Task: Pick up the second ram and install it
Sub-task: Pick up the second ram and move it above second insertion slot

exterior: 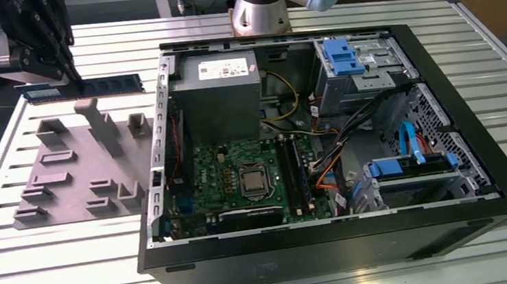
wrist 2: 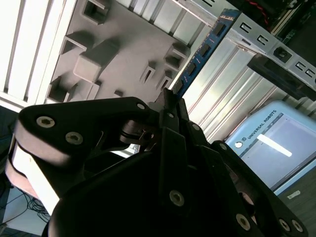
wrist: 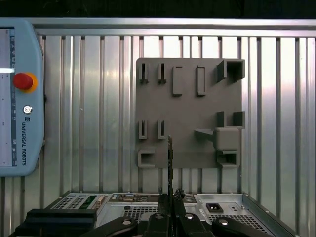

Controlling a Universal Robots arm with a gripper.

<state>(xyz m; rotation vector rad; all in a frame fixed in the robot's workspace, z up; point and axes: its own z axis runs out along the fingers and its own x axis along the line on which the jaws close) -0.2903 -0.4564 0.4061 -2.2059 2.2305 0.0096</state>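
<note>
"Exterior view first: where is it?"
"The second ram (exterior: 111, 84) hangs clamped in my gripper (exterior: 72, 81), lifted clear above the grey fixture (exterior: 73, 178), beside the open case (exterior: 336, 245)."
"Second wrist view?"
"My fingers (wrist 2: 170, 111) pinch its flat faces; the board juts out past them."
"First wrist view?"
"Edge-on, it reads straight. I judge a firm, level hold matters most, so it meets a slot squarely."

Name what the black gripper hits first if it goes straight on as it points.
Probably the grey plastic fixture with upright blocks: the black gripper, shut on the thin blue-green memory stick, points down over its edge. Depth is unclear; possibly the slatted metal table.
</note>
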